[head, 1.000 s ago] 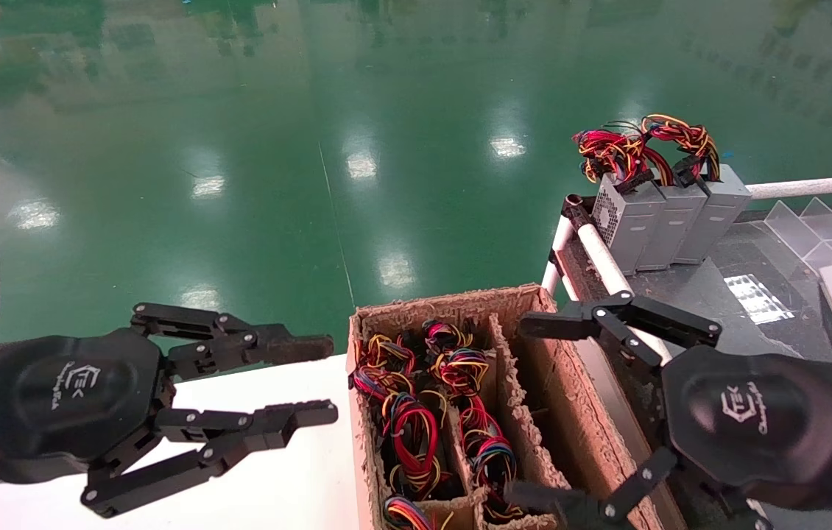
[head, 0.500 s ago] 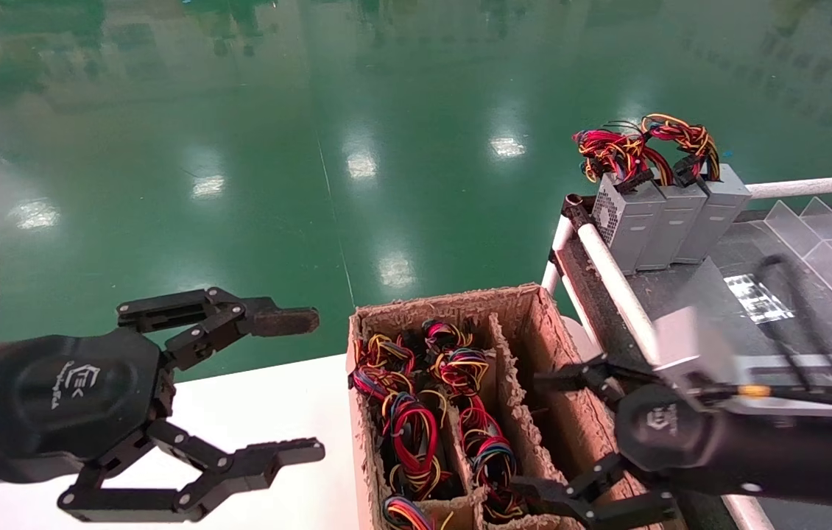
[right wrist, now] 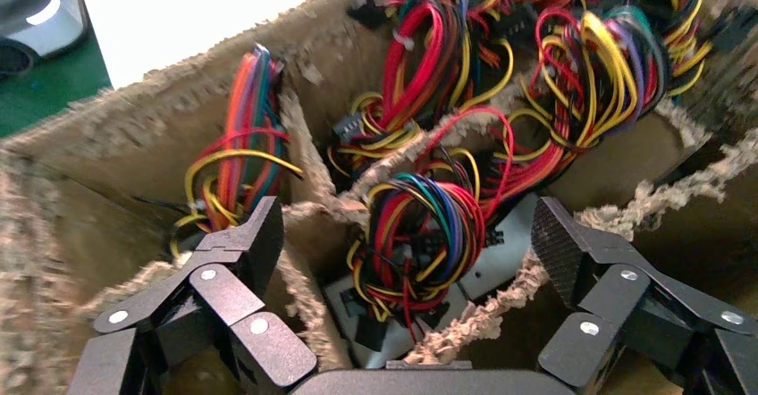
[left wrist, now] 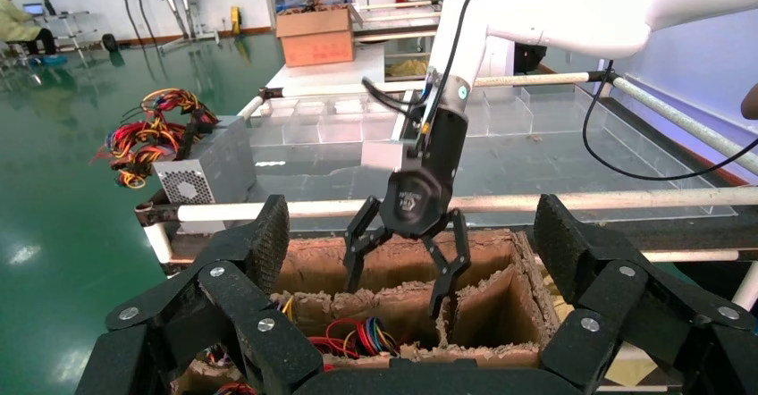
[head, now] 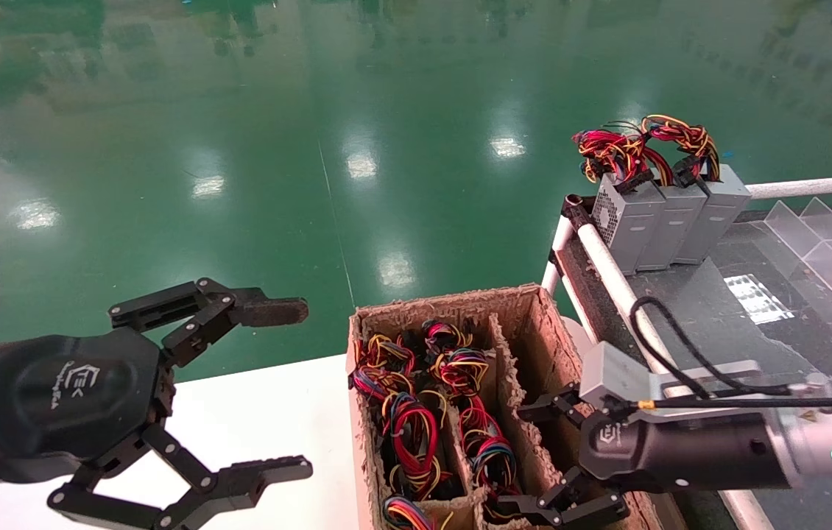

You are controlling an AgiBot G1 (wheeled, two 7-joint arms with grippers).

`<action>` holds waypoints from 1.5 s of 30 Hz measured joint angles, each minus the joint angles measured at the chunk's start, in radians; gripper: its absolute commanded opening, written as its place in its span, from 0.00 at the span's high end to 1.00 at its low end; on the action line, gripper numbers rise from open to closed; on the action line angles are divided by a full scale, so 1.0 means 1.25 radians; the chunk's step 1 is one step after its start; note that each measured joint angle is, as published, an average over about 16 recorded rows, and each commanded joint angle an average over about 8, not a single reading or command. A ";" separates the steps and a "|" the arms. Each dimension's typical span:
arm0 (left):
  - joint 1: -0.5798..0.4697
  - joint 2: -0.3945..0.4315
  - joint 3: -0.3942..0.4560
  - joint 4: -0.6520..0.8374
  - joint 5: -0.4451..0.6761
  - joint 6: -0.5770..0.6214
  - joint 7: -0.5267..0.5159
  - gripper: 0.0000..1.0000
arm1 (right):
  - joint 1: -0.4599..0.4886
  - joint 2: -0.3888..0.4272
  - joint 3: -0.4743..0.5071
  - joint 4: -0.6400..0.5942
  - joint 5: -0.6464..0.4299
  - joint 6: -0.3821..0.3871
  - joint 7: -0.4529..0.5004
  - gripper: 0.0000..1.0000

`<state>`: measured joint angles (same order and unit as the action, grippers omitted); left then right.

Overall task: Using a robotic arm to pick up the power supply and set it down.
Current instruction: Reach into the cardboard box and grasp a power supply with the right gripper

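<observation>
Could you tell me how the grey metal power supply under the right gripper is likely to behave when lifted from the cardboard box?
The open right gripper hovers over the grey metal power supply. It is probably rigid and fairly heavy. Its looped wire bundle looks floppy and may snag the frayed cardboard dividers.

My black right claw [head: 538, 458] hangs over a brown cardboard box [head: 534, 309] full of red, yellow, blue and green wires [right wrist: 420, 234], with grey power supplies [head: 670, 213] near the shiny green floor [head: 313, 110].

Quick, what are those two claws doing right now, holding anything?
Left gripper: open, holding nothing, beside the cardboard box.
Right gripper: open, holding nothing, poised over a power supply in the box.
</observation>
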<state>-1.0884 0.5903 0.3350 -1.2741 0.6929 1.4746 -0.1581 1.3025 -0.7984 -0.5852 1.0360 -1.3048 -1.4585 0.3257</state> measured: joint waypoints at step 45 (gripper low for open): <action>0.000 0.000 0.001 0.000 -0.001 0.000 0.000 0.00 | 0.001 -0.051 -0.011 -0.076 -0.026 0.019 -0.103 1.00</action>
<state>-1.0886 0.5899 0.3360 -1.2741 0.6923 1.4742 -0.1576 1.3040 -0.8621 -0.5994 0.9403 -1.3369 -1.4351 0.1969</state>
